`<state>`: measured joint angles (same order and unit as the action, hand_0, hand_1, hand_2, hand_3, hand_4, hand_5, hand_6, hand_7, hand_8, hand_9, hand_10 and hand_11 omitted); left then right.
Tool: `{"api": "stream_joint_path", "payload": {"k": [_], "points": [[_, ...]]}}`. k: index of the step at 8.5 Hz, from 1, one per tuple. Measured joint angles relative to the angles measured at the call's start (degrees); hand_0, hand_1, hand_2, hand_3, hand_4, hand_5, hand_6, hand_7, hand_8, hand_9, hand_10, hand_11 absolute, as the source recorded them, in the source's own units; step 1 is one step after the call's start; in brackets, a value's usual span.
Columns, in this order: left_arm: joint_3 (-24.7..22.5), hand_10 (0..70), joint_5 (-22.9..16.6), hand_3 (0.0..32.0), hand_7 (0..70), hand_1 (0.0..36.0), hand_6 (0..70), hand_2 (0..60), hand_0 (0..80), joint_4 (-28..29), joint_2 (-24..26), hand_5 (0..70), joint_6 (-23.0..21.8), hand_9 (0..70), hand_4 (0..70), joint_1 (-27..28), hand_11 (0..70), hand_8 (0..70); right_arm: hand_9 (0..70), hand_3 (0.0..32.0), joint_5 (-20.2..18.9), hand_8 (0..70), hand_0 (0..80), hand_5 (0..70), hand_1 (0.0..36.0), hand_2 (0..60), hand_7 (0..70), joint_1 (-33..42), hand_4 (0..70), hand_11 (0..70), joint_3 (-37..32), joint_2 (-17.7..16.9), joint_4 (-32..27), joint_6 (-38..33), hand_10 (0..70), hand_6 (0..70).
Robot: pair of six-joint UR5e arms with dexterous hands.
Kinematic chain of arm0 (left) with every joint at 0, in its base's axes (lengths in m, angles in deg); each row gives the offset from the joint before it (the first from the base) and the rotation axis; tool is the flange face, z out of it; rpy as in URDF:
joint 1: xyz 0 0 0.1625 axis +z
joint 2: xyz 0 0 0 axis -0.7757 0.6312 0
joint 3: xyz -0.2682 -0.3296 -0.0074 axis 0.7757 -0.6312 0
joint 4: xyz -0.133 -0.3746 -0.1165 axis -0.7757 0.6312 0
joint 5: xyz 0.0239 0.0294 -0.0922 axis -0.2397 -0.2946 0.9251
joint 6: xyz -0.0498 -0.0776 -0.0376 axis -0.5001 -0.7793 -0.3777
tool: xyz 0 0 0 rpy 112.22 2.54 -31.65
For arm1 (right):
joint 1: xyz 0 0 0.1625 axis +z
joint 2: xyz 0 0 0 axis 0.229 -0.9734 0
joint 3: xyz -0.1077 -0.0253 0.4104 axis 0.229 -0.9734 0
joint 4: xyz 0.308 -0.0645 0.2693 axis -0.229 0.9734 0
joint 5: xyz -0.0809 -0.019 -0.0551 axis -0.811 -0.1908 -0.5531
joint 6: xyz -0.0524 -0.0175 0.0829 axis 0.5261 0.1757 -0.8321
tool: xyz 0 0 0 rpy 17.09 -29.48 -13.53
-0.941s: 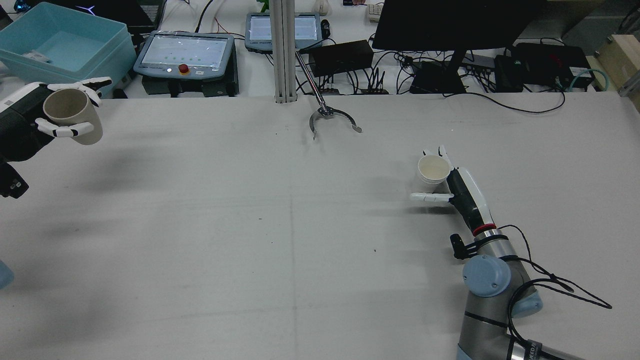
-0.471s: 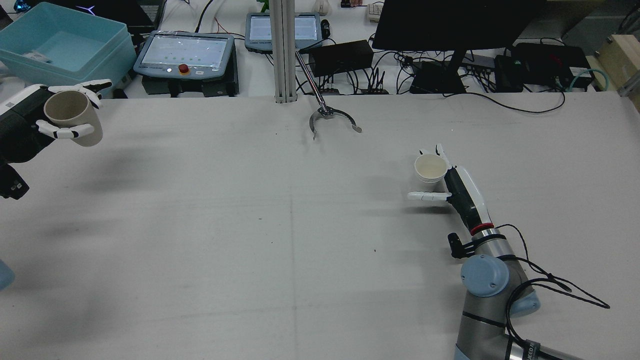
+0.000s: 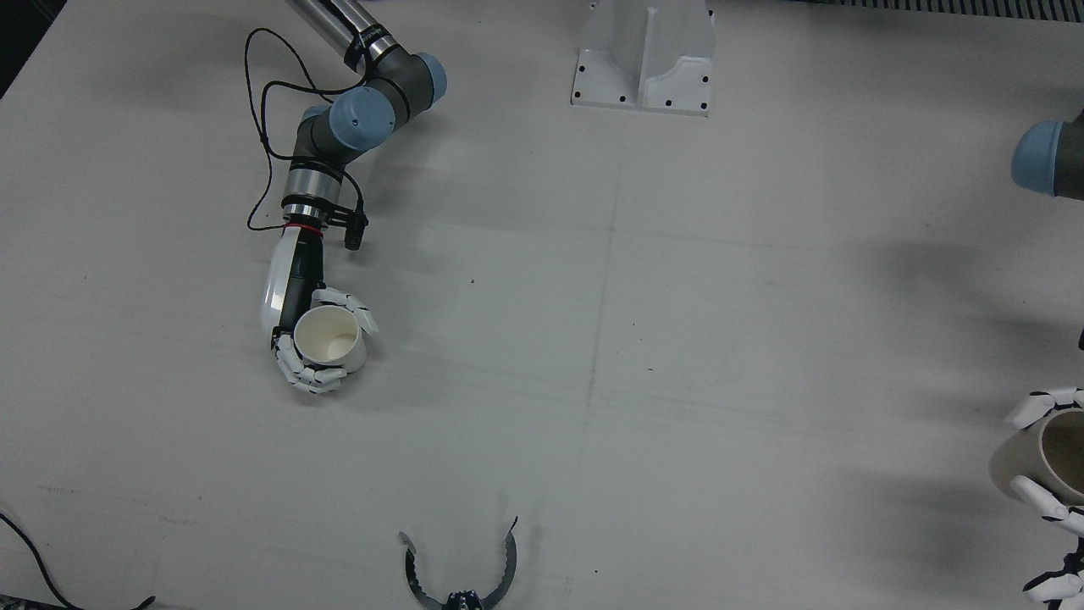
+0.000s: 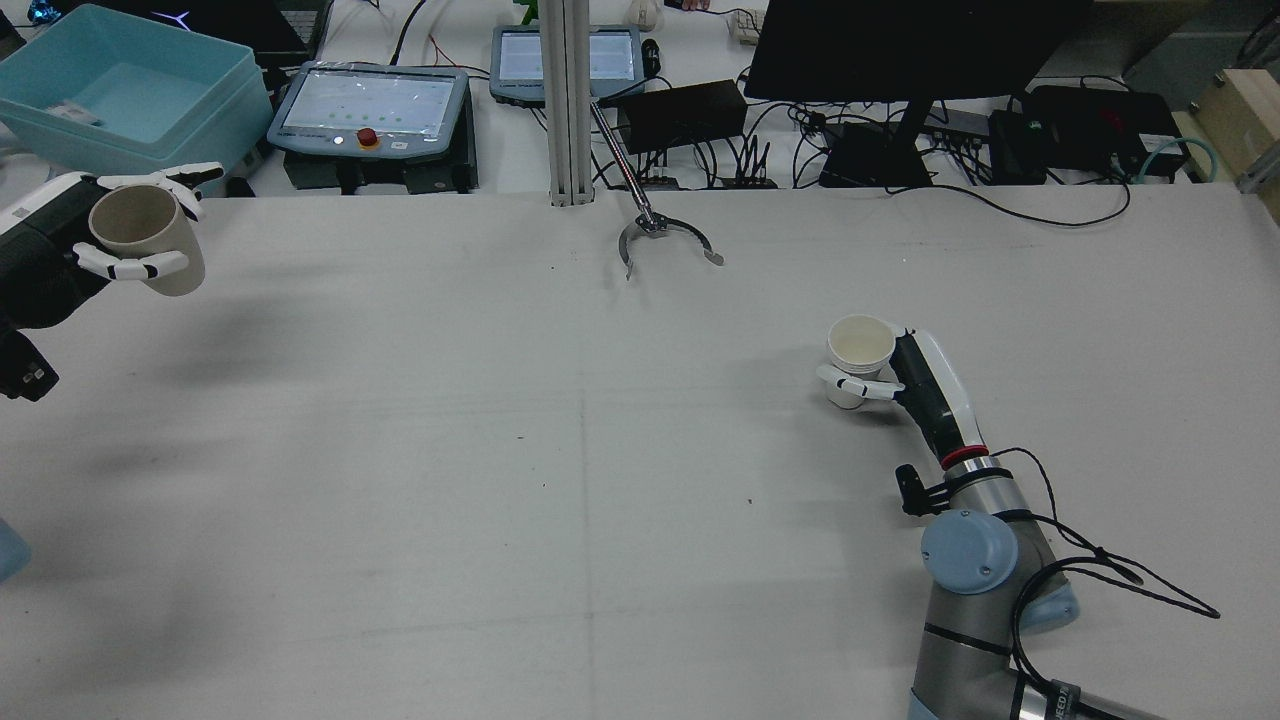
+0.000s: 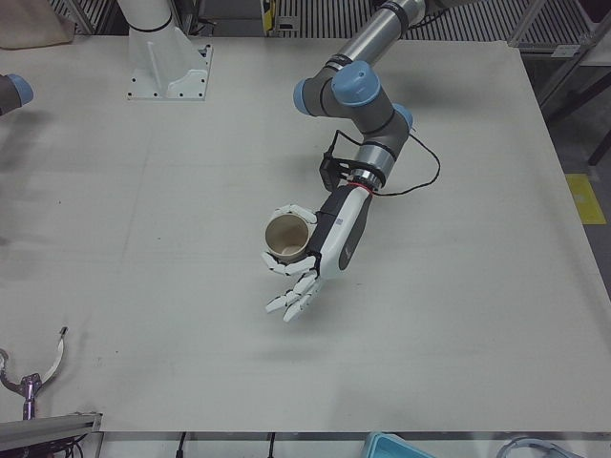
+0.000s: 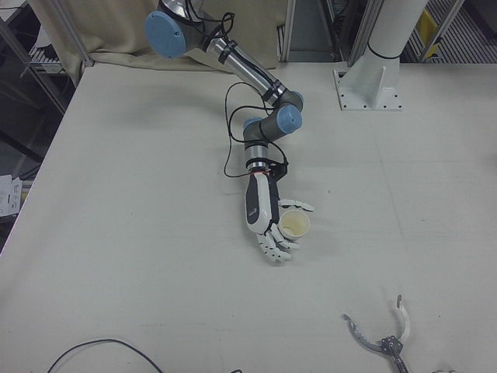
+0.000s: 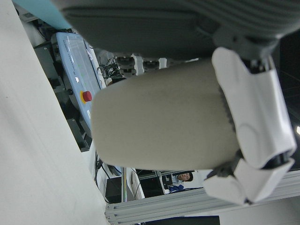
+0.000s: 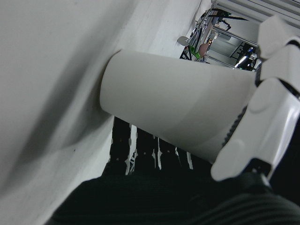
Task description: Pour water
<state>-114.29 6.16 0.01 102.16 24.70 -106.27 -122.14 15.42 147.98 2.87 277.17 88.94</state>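
My left hand (image 4: 45, 250) is shut on a beige cup (image 4: 145, 235) and holds it above the table's far left edge, its mouth tipped a little toward the rear camera. Both also show in the left-front view, hand (image 5: 329, 243) and cup (image 5: 286, 239), and at the front view's right edge as the cup (image 3: 1037, 453). My right hand (image 4: 925, 385) is shut on a white paper cup (image 4: 858, 350) that stands upright on the table right of centre. The front view shows this hand (image 3: 296, 339) and cup (image 3: 332, 339). In the right hand view the cup's (image 8: 173, 112) base meets the table.
A metal claw tool (image 4: 665, 240) on a rod lies at the table's far middle edge. A white pedestal (image 3: 644, 55) stands between the arms. A teal bin (image 4: 130, 85), pendants (image 4: 370, 105) and cables sit beyond the table.
My right hand has closed its thumb and fingers onto the white cup, which was loosely cradled before. My left hand with the beige cup has barely moved.
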Motion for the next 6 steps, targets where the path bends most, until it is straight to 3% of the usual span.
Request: {"api": "stream_joint_path", "payload": {"k": [1, 4, 6], "points": [[0.3, 6.2, 0.0, 0.0, 15.2, 12.1, 17.4, 45.6, 40.1, 0.0, 0.0, 37.9, 0.0, 9.3, 52.9, 0.1, 8.9, 6.6, 70.0, 0.0, 0.0, 57.2, 43.5, 70.0, 26.9, 60.0, 70.0, 0.0, 25.3, 42.5, 0.0, 0.0, 0.0, 0.1, 28.9, 58.7], [0.3, 6.2, -0.2, 0.0, 15.8, 12.5, 17.9, 46.0, 41.0, 0.0, 0.4, 39.0, 0.1, 9.4, 53.6, 0.2, 9.0, 6.8, 70.0, 0.0, -0.3, 52.8, 46.3, 70.0, 28.3, 60.0, 70.0, 0.6, 23.5, 38.4, 2.7, -0.2, 0.6, 0.6, 25.6, 55.6], [0.2, 6.3, -0.6, 0.0, 15.8, 12.7, 17.9, 46.9, 41.0, -1.6, 3.8, 39.5, 0.4, 9.4, 53.6, 1.7, 9.1, 6.8, 69.5, 0.0, -0.7, 50.1, 46.6, 70.0, 27.7, 60.0, 70.0, 3.6, 21.6, 36.3, 8.6, -0.9, 3.3, 2.9, 24.1, 52.6]]}}
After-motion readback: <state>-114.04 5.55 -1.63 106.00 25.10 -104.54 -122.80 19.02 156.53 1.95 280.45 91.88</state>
